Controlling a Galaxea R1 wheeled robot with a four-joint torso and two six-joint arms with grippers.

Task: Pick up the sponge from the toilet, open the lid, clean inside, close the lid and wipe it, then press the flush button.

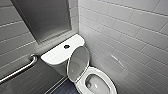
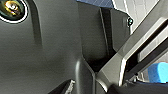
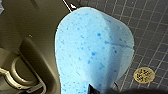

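The toilet (image 1: 108,83) is sitting tight in the corner with its lid (image 1: 78,62) standing up against the tank. The tiled wall (image 1: 130,37) is crowding one side, and a grab bar (image 1: 20,70) is running along the other. The right gripper (image 3: 102,90) is pinching the sponge (image 3: 92,50) at its narrow end, jaws closed into the foam, and is holding it over the dark tiled floor (image 3: 150,30) near a round brass drain (image 3: 144,75).

The raised lid (image 1: 78,62) leans on the tank (image 1: 56,55), leaving the bowl (image 1: 100,71) open to me from above. The wall (image 1: 130,37) crowds its right side, a grab bar (image 1: 18,70) juts at left. My sponge (image 3: 92,50) hangs clear above the floor (image 3: 150,30)
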